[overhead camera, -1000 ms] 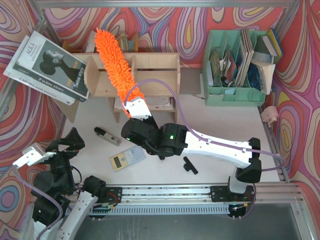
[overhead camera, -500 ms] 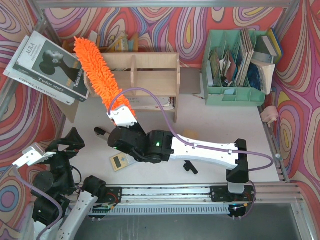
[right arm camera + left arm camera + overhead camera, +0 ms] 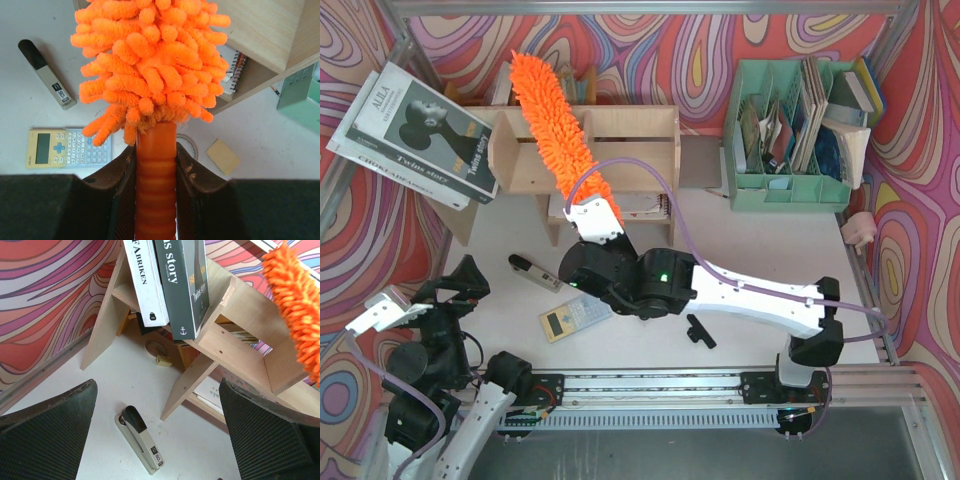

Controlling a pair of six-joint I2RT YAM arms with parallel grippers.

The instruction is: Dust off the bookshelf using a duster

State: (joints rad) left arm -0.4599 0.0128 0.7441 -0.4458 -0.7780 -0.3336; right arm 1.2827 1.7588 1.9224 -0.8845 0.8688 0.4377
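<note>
The plywood bookshelf (image 3: 630, 135) stands at the back of the table. The orange duster's shaggy head (image 3: 548, 115) lies slanted across the shelf's top, over the left and middle compartments. My right gripper (image 3: 590, 210) is shut on the duster's orange handle (image 3: 156, 170), just in front of the shelf. The wrist view shows the head (image 3: 150, 65) filling the space above the right gripper (image 3: 156, 157), with the shelf (image 3: 270, 30) at upper right. My left gripper (image 3: 450, 285) is open and empty at the near left, facing the shelf's left leg (image 3: 192, 382). The duster's tip (image 3: 295, 305) shows there too.
A stapler (image 3: 535, 271), a yellow calculator (image 3: 575, 316) and a black marker (image 3: 698, 330) lie on the white table. Books (image 3: 415, 135) lean at the shelf's left end. A mint-green file organiser (image 3: 790, 130) stands at back right. A sticky note (image 3: 223, 156) lies in front of the shelf.
Half a second ago the duster head was swung out to the shelf's left end. It has swept back right, to where it lay a second ago. The left arm has not moved.
</note>
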